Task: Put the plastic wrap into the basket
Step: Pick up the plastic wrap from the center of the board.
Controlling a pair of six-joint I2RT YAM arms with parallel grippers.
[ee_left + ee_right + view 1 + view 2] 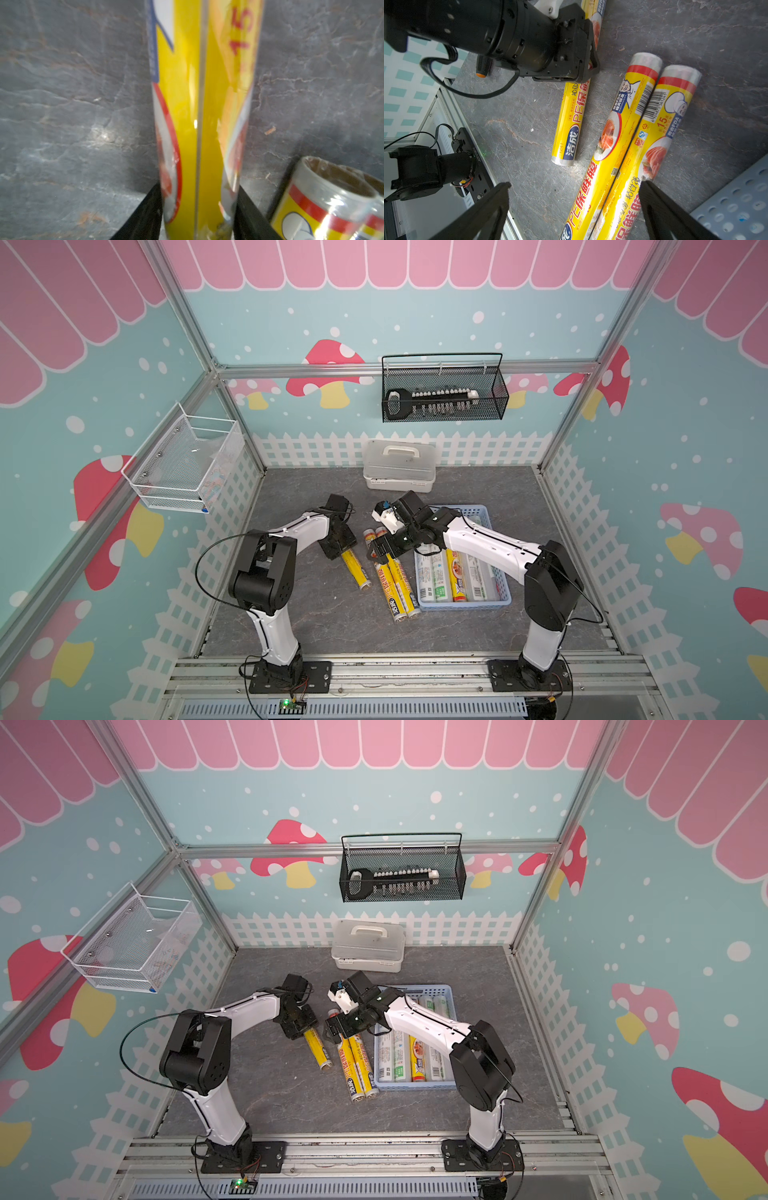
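A: What is hard to make out here?

B: The right arm (478, 537) covers the far half of the basket (465, 605), so its rolls (455, 576) cannot be counted. The left gripper (340, 549) hides the far end of the lone yellow roll (356, 570). The left wrist view is blurred.

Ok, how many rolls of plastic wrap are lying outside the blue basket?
3. A lone yellow roll is clamped in the left gripper; two more rolls lie side by side beside the basket, below the open right gripper. The arms may hide others.
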